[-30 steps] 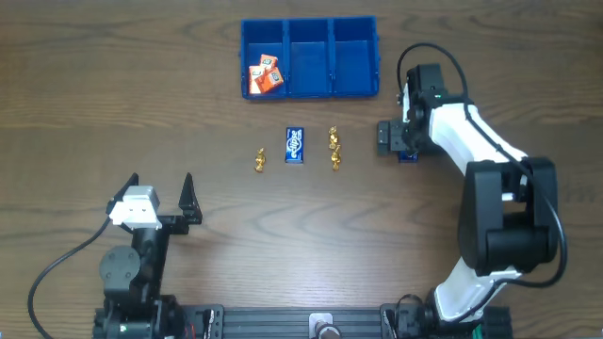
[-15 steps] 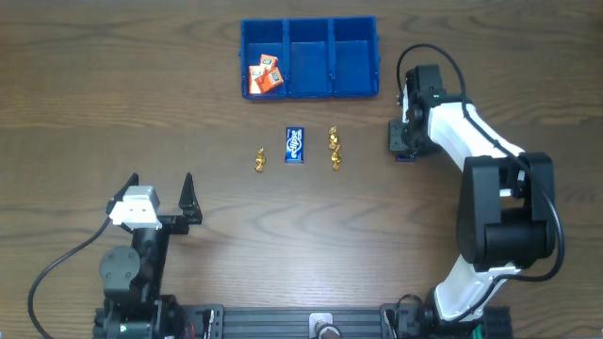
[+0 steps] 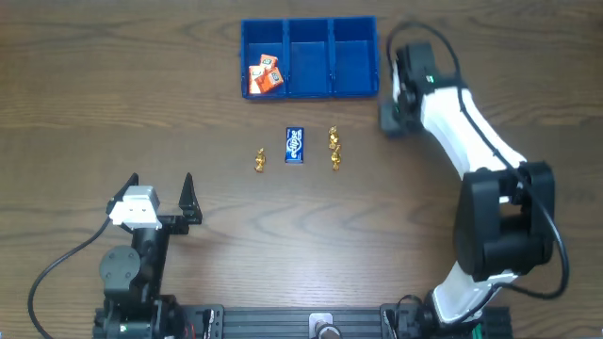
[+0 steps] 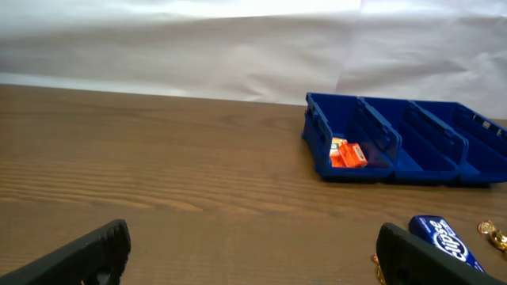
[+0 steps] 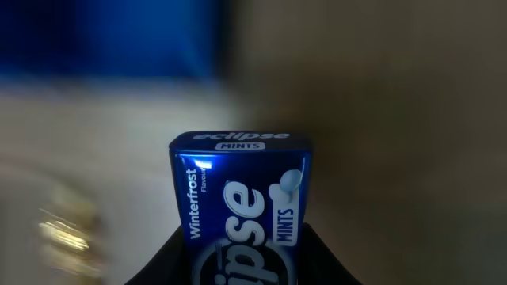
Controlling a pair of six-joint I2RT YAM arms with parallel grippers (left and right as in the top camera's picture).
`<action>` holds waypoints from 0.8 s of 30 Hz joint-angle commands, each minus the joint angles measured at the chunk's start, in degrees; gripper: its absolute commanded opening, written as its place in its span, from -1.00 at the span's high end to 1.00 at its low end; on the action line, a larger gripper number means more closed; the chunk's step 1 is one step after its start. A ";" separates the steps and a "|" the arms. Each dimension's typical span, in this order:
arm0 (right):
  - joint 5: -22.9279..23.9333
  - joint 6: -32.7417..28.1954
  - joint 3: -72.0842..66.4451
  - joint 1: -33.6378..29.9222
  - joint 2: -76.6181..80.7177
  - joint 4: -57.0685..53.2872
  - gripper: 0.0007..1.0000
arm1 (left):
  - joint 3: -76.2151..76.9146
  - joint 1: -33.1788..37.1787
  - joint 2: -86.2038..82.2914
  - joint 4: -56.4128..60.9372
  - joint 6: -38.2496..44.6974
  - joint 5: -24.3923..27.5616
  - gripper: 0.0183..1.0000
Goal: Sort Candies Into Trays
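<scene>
Blue plastic three-compartment tray [image 3: 309, 56] is the anchor. Right gripper [image 3: 393, 115] sits just off the tray's right corner on the side nearer the arm bases. Its fingers are clamped on a dark blue mint box [image 5: 242, 207], held upright with the label toward the wrist camera. Orange packets [image 3: 266, 75] lie in the tray's left compartment; the middle and right ones look bare.

Step in hand, I'd say: carry the box over the tray and drop it in. To do it well, clear the tray's near wall with height to spare and centre over one bare compartment, not the orange one. Lower inside the walls, then release, so the box doesn't tip out or straddle a divider.

A second blue mint box [image 3: 295, 144] and gold-wrapped candies [image 3: 334, 149] lie on the table near the tray, not touching it. Left gripper [image 3: 160, 184], fingers spread wide and empty, is well apart from the tray.
</scene>
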 commanded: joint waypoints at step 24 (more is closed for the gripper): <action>12.74 6.75 17.53 17.57 13.00 22.53 0.77 | -0.87 0.28 -0.42 -2.27 0.20 1.46 -1.00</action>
